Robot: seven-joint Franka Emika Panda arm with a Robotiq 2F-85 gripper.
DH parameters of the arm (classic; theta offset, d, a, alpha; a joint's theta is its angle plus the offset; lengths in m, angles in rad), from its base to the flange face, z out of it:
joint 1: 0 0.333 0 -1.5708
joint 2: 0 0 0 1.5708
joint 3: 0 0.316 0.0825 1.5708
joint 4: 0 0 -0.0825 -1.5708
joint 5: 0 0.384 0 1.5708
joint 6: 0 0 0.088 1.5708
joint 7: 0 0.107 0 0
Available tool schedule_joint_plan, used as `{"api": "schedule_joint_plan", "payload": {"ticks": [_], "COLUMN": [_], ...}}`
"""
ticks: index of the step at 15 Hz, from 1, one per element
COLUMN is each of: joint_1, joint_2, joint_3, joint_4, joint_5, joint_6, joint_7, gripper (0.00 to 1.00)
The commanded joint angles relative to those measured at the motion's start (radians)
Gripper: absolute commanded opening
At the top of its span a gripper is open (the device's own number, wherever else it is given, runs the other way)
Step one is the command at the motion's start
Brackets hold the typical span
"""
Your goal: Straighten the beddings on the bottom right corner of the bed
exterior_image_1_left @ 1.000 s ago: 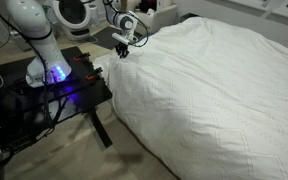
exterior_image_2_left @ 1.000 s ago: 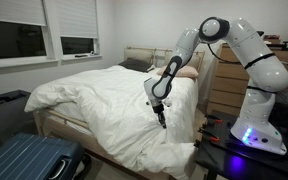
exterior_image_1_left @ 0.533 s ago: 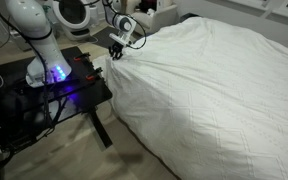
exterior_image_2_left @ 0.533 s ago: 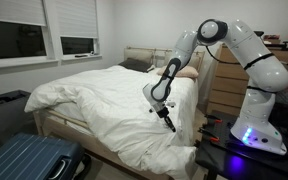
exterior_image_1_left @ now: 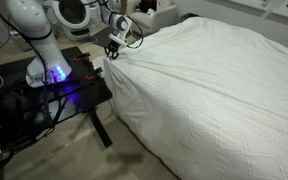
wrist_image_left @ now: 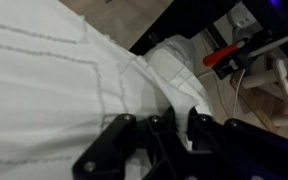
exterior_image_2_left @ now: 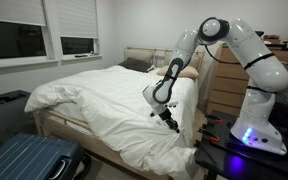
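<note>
The beddings (exterior_image_1_left: 204, 90) are a large wrinkled white quilted cover over the whole bed (exterior_image_2_left: 59, 128) in both exterior views. My gripper (exterior_image_1_left: 111, 52) is at the corner of the bed nearest the robot stand, at the cover's edge. In an exterior view the gripper (exterior_image_2_left: 170, 121) hangs at the bed's side where the beddings (exterior_image_2_left: 104, 95) drape down. In the wrist view the gripper (wrist_image_left: 174, 125) is shut on a pinched fold of the beddings (wrist_image_left: 172, 75), which rises between the black fingers.
The black robot stand (exterior_image_1_left: 64, 85) with cables and a blue light sits right beside the bed corner. A blue suitcase (exterior_image_2_left: 29, 160) lies on the floor at the foot. A wooden dresser (exterior_image_2_left: 222, 85) stands behind the arm. A red-handled tool (wrist_image_left: 229, 55) lies on the stand.
The gripper, still shut on the cover's edge, has moved a little outward toward the robot stand, drawing the fabric with it.
</note>
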Motion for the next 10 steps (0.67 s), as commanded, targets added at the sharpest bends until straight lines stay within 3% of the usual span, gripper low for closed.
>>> {"api": "schedule_joint_plan", "payload": {"ticks": [1,5,9,10], "joint_1": [-0.001,0.009,0.036,0.050], "joint_2": [-0.073,-0.116,-0.168,-0.175], "joint_3": [0.047,0.057,0.048,0.040], "joint_4": [-0.106,-0.146,-0.140,-0.125], "joint_5": [-0.006,-0.034,-0.056,-0.063], "joint_6": [-0.064,-0.088,-0.196,-0.236], "joint_7": [-0.107,-0.222,-0.288,-0.282], "gripper": [0.02,0.02,0.02,0.32]}}
